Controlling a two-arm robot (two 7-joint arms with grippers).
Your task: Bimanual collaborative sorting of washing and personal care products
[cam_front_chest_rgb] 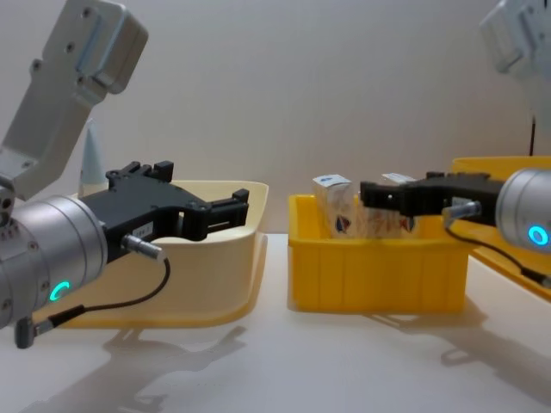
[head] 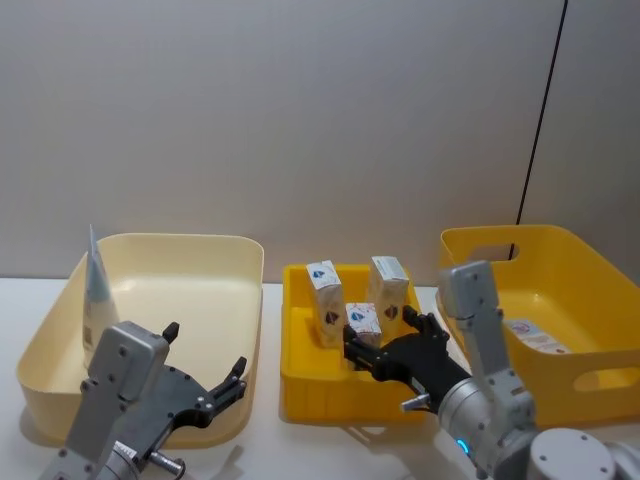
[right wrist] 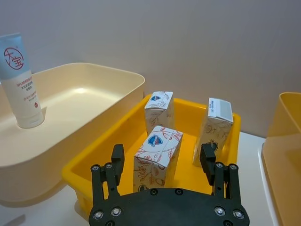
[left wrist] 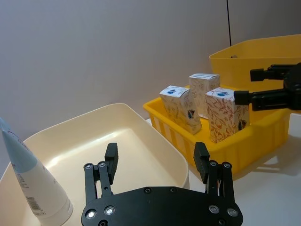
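Observation:
Three small white cartons stand in the small yellow bin: one at the left, one at the back, one in front. My right gripper is open, its fingers on either side of the front carton without closing on it. A pale-blue tube stands upright at the far left of the cream bin. My left gripper hovers open and empty over the cream bin's near right corner, and the tube shows beside it in the left wrist view.
A large yellow bin stands on the right, with a whitish item with red print lying inside. The three bins stand side by side on a white table, and a grey wall rises close behind.

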